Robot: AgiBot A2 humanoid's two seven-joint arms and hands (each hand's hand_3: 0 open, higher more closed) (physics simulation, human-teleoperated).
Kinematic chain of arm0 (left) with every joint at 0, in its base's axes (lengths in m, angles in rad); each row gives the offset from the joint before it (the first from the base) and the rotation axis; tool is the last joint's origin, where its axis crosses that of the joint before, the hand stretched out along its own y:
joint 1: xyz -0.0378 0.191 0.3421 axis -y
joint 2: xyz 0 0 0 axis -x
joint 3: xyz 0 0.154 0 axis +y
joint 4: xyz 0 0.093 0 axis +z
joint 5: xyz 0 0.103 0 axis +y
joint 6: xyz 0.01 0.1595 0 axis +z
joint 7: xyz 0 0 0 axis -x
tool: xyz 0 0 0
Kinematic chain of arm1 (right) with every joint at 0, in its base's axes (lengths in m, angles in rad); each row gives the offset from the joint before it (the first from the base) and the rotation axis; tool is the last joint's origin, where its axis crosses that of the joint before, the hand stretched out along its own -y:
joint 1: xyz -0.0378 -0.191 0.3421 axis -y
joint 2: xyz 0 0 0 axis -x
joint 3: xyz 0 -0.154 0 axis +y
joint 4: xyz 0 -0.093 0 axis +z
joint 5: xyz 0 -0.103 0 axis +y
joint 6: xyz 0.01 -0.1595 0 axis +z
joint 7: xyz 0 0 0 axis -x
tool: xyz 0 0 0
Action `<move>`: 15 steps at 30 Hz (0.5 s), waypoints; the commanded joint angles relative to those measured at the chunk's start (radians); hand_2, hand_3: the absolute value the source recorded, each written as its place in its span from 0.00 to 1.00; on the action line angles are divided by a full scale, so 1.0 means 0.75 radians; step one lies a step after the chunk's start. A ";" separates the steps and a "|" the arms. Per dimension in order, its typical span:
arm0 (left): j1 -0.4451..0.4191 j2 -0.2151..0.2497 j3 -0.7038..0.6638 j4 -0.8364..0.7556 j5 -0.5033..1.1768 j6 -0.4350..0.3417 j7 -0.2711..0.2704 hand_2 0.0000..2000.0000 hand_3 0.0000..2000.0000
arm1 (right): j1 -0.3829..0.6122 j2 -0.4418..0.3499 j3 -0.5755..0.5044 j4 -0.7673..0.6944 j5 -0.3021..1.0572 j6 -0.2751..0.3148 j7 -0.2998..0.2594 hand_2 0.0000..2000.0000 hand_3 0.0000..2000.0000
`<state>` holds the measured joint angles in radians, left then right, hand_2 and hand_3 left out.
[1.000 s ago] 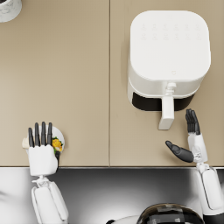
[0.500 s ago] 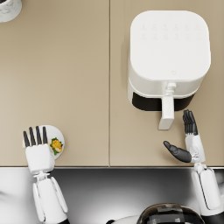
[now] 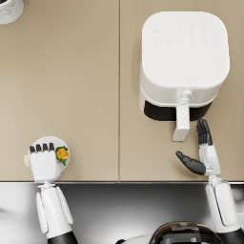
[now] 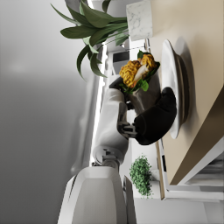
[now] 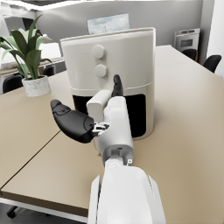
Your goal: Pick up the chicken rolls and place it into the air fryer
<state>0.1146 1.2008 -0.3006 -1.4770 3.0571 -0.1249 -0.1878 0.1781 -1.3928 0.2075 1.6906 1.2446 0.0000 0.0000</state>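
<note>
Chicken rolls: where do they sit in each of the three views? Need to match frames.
Head view: chicken rolls at lower left, on the white plate, beside the left hand.
Left wrist view: chicken rolls upper middle, against the plate, just past the left hand.
Right wrist view: not in it.
Shared landmark: the white plate, in the head and left wrist views.
</note>
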 commanded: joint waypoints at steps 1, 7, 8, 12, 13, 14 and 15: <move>0.040 -0.008 0.003 -0.092 0.000 0.009 0.008 1.00 1.00 | 0.032 -0.016 0.049 -0.148 0.000 0.000 0.000 0.00 0.00; 0.067 -0.027 0.055 -0.354 -0.001 0.095 0.206 1.00 1.00 | 0.099 -0.058 0.061 -0.319 0.000 0.000 0.000 0.00 0.00; 0.073 -0.032 0.061 -0.407 -0.001 0.102 0.218 1.00 1.00 | 0.117 -0.067 0.062 -0.359 0.000 0.000 0.000 0.00 0.00; 0.149 -0.086 0.156 -0.561 -0.001 0.110 0.241 1.00 1.00 | 0.169 -0.097 0.104 -0.471 0.000 0.000 0.000 0.00 0.00; 0.169 -0.098 0.179 -0.588 -0.002 0.111 0.243 1.00 1.00 | 0.185 -0.105 0.112 -0.512 0.000 0.000 0.000 0.00 0.00; 0.193 -0.110 0.206 -0.606 -0.002 0.112 0.245 1.00 1.00 | 0.198 -0.114 0.128 -0.544 0.000 0.000 0.000 0.00 0.00; 0.213 -0.120 0.224 -0.617 -0.002 0.112 0.246 1.00 1.00 | 0.212 -0.121 0.140 -0.570 0.000 -0.009 0.000 0.00 0.00</move>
<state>0.2236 1.1386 -0.1695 -1.8842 3.0555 -0.0403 -0.0031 0.2991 -1.4686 0.2903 1.3152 1.2451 -0.0193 0.0003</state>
